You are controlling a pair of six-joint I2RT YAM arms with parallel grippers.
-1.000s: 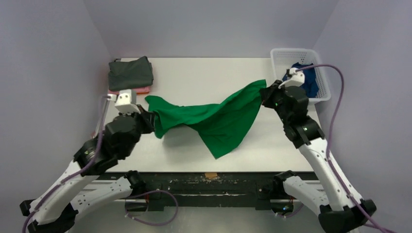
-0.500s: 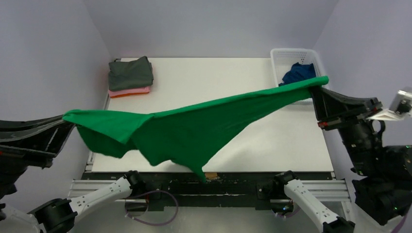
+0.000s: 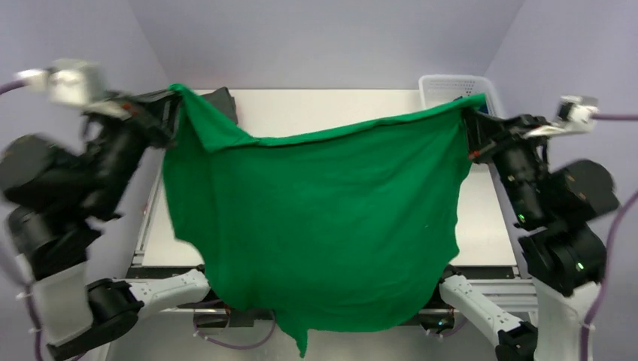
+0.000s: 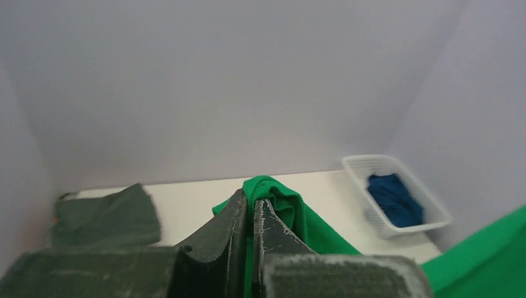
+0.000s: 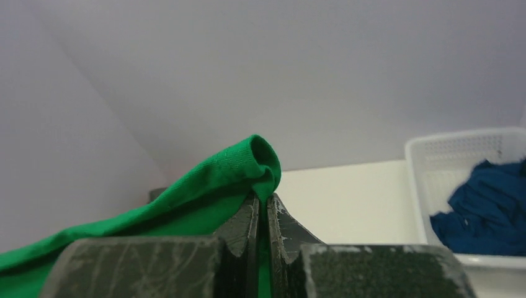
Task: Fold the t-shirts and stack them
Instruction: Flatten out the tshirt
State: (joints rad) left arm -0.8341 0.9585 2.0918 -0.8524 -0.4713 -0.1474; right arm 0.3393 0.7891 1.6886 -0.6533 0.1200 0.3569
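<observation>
The bright green t-shirt [image 3: 323,218] hangs spread out high above the table, stretched between both arms. My left gripper [image 3: 174,98] is shut on its left top corner; the cloth shows between the jaws in the left wrist view [image 4: 268,189]. My right gripper [image 3: 470,119] is shut on its right top corner, seen in the right wrist view [image 5: 254,158]. A folded dark grey t-shirt [image 4: 105,217] lies at the table's far left, mostly hidden by the green shirt in the top view. A royal blue t-shirt [image 5: 487,208] lies in the basket.
The white lattice basket [image 3: 440,84] stands at the table's far right corner, also in the left wrist view [image 4: 428,223]. The white table [image 3: 331,109] shows behind the shirt. Purple walls close in on both sides and at the back.
Both arms have risen and lifted the green shirt from a low slanted stretch to a high, wide spread. It now hangs as a full sheet, covering most of the table.
</observation>
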